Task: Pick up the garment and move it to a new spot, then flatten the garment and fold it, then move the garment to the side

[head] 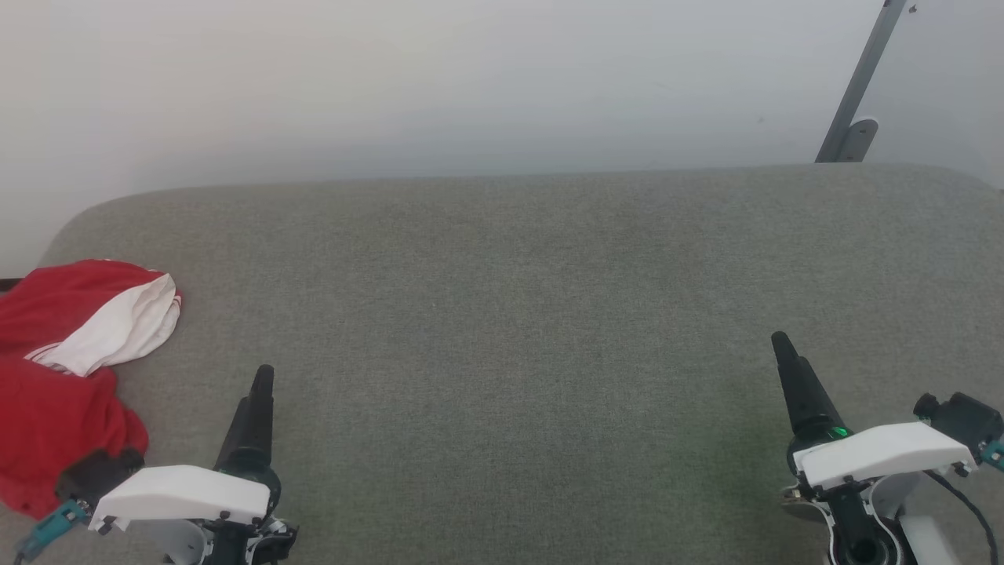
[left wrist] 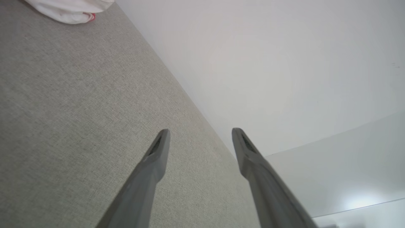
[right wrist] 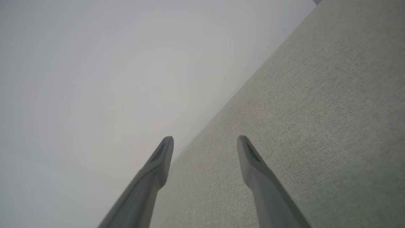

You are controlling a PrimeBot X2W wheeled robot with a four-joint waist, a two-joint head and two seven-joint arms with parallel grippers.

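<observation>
The garment [head: 59, 369], red with a white sleeve, lies crumpled at the left edge of the grey felt table [head: 518, 314]. A corner of its white sleeve [left wrist: 68, 9] shows at the top left of the left wrist view. My left gripper [head: 263, 377] hovers at the lower left, just right of the garment and apart from it. In its own view the left gripper [left wrist: 201, 134] stands open with nothing between the fingers. My right gripper [head: 780, 341] sits at the lower right, far from the garment. Seen from its wrist, the right gripper [right wrist: 205, 142] is open and empty too.
A pale wall [head: 439, 86] rises behind the table's far edge. A grey metal bracket [head: 859, 94] leans against the wall at the back right. The table's corners are rounded.
</observation>
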